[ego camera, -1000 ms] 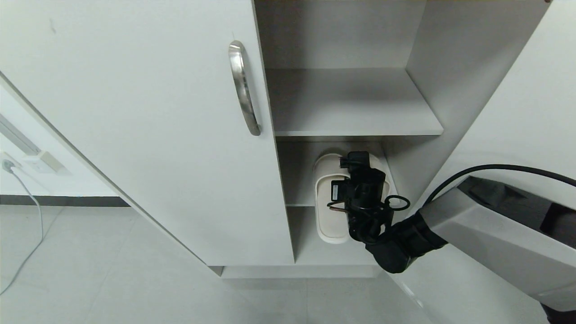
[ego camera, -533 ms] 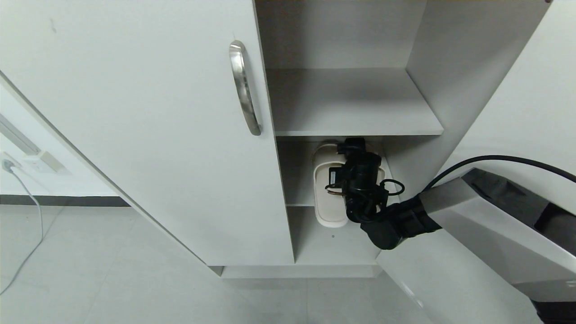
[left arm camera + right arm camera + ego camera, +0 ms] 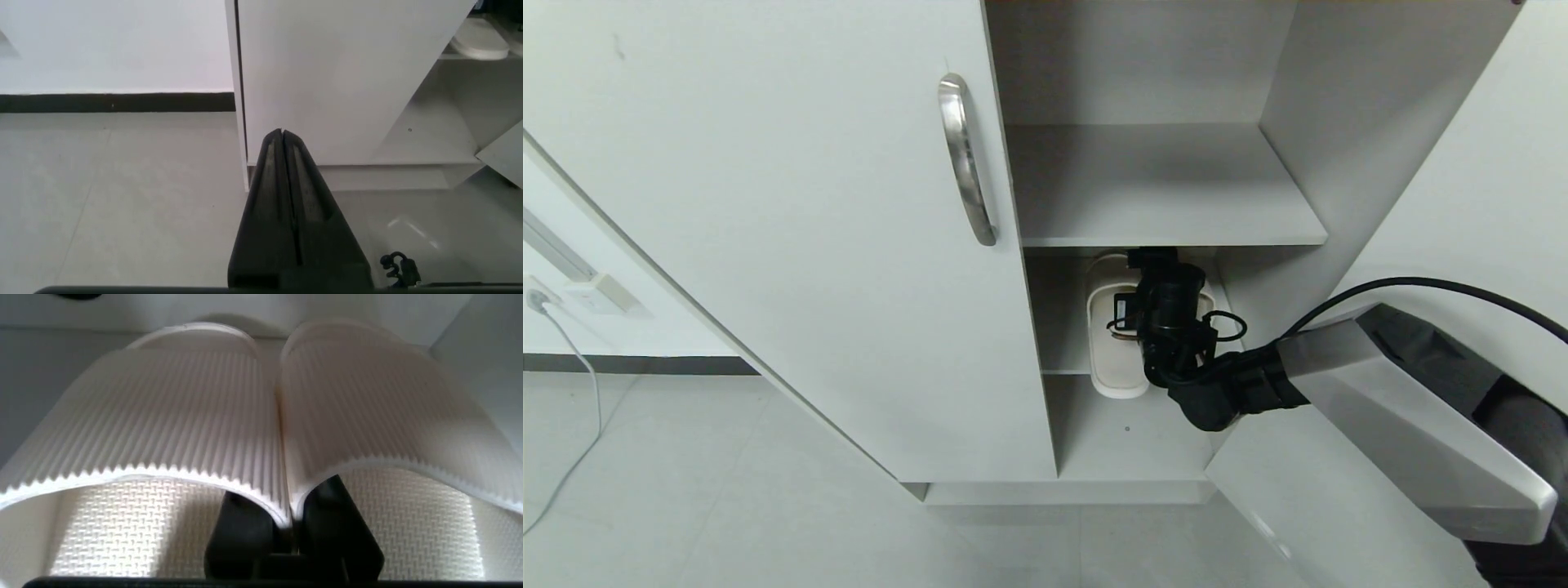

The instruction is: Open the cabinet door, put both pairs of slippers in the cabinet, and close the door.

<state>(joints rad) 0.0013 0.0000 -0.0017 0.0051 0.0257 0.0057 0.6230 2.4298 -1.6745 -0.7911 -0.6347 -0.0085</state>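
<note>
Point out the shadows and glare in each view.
Head view: shade beneath the shelf dims the slippers; the door handle glints. Left wrist view: a pale reflection streaks the floor before the cabinet. Right wrist view: the straps softly shade the insoles around the right gripper.

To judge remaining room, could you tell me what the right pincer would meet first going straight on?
Likely the cabinet's back wall, beyond the slippers the right pincer holds; how far off is unclear.
</note>
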